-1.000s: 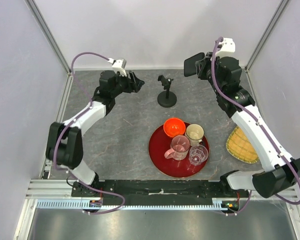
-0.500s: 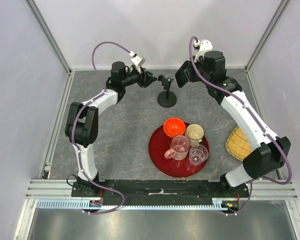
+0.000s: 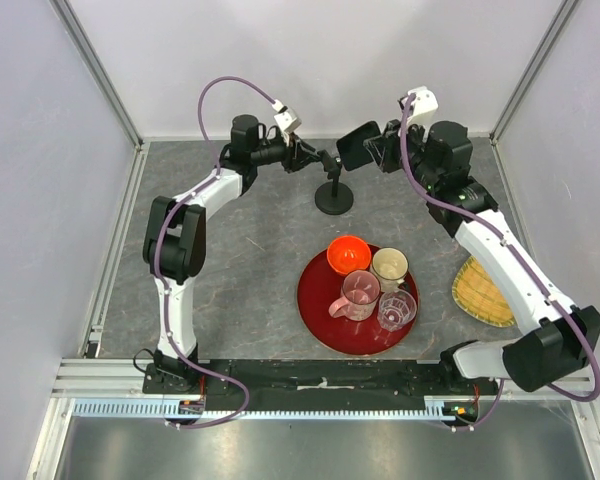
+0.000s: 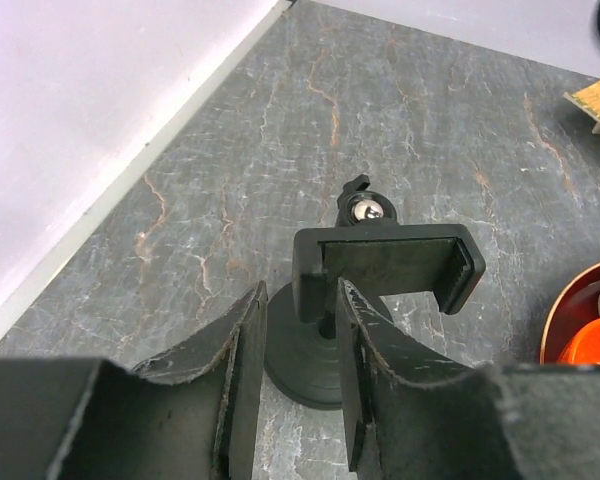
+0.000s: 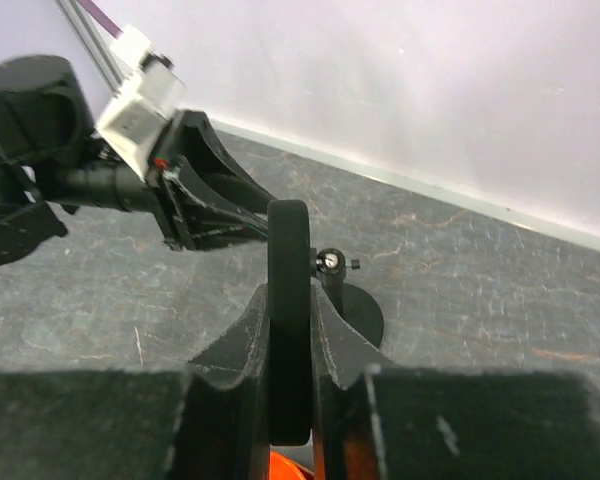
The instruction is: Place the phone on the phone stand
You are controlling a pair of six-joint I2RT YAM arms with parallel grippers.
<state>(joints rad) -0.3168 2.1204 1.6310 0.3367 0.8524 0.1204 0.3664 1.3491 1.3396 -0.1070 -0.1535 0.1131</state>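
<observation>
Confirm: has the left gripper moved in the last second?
Yes. In the top view the left gripper has swung right, closing on the phone stand, whose base has not shifted.

Grey veined table (image 3: 240, 260), phone stand (image 3: 333, 197) upright near the back, red tray (image 3: 318, 308) nearer, yellow woven mat (image 3: 483, 290) right

My left gripper (image 4: 300, 300) and right gripper (image 5: 290, 300) are matt black, with white arm links (image 3: 500, 250) and purple cables (image 3: 230, 85). The phone (image 5: 288, 250) is glossy black. The phone stand (image 4: 385, 262) is plain black with one silver screw head (image 4: 365, 209). The table (image 3: 250, 260) is dark grey, marbled with pale veins. The round tray (image 3: 315, 290) is deep red, the bowl (image 3: 349, 254) bright orange, the cup (image 3: 389, 267) cream, the jug (image 3: 360, 291) translucent pink and the glass (image 3: 397, 309) clear. The woven mat (image 3: 483, 290) is straw yellow. The walls (image 3: 300, 60) are pale lilac-white.
</observation>
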